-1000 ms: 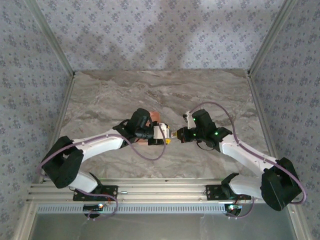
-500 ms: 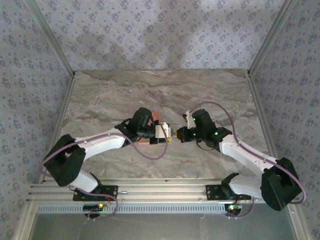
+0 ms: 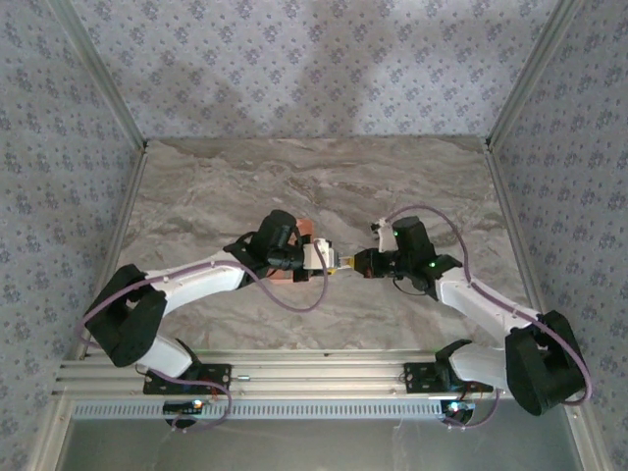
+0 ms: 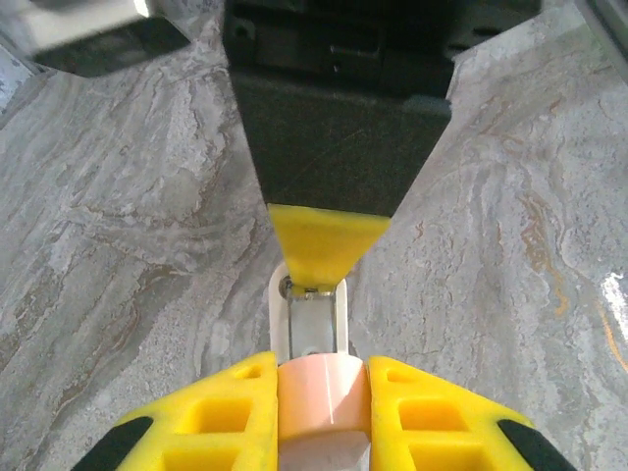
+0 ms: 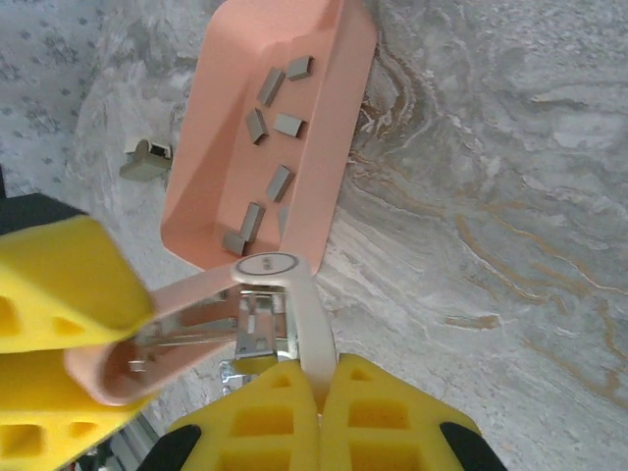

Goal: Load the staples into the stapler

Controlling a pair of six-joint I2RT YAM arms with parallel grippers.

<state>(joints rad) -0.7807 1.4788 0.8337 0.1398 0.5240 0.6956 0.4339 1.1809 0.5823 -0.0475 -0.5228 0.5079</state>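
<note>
Both ends of the stapler [image 4: 316, 329] are hidden in grips: the left end effector [image 4: 324, 400] clamps its pink body, and the right end effector [image 5: 319, 412] pinches the white tip. It lies lengthwise between them, hinged open, over the tabletop [image 4: 118, 216]. Staples [image 5: 287, 125] sit in the salmon tray [image 5: 339, 128] just behind.

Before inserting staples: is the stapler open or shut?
Open. In the right wrist view the stapler is splayed at its hinge, its pink and white halves apart, with the metal channel exposed between them.
</note>
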